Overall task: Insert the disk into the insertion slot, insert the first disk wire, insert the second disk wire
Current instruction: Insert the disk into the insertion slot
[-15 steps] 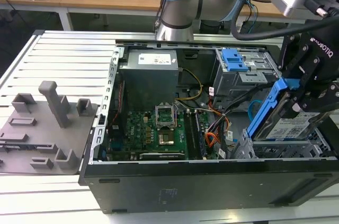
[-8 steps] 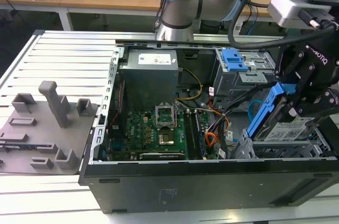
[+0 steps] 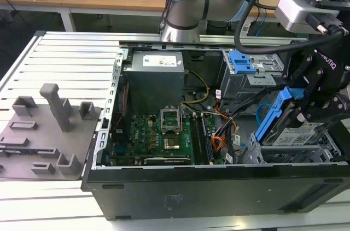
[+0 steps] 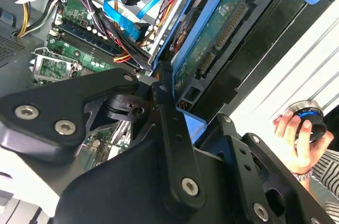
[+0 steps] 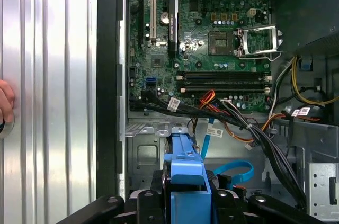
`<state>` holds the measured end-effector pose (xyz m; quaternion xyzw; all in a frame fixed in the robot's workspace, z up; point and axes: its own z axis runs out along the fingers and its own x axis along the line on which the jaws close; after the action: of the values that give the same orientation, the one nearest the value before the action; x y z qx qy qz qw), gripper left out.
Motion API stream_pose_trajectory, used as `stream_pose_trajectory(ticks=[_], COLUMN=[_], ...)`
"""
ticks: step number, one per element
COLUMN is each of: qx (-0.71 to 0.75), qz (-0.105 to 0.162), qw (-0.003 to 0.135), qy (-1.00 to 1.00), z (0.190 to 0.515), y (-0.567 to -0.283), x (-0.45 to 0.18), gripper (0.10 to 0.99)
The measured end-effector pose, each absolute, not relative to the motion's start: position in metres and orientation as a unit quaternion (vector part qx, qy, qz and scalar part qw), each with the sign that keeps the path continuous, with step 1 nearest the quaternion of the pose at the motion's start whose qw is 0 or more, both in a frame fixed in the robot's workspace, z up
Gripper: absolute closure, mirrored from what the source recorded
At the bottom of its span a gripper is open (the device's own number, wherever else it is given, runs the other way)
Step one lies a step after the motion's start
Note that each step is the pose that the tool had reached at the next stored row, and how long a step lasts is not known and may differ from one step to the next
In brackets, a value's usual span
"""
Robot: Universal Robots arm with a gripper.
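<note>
One gripper [image 3: 299, 110] is clamping the disk [image 3: 295, 132], fingers closed on its blue carrier frame; the disk is hanging tilted over the insertion slot [image 3: 273, 157], in the corner of the open computer case [image 3: 180, 187] at the exterior view's right; the second disk wire [image 5: 233, 171] is curling near the cage, below the motherboard [image 5: 201, 38] in the first wrist view; a person's hand [image 4: 294, 134] is gripping a round knob [image 4: 307, 115] outside the case.
</note>
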<state>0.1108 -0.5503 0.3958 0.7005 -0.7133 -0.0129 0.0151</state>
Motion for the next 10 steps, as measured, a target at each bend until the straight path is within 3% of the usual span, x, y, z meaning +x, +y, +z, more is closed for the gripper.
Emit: stream_pose_trajectory(ticks=[5, 6, 10], qx=[0.701, 0.700, 0.700], qz=[-0.013, -0.013, -0.013], qw=[0.015, 0.015, 0.015], qy=[-0.713, -0.713, -0.713], z=[0.3957, 0.3956, 0.3955], y=[-0.5503, -0.5503, -0.5503], x=[0.1108, 0.1107, 0.1108], gripper=[0.655, 0.588, 0.588])
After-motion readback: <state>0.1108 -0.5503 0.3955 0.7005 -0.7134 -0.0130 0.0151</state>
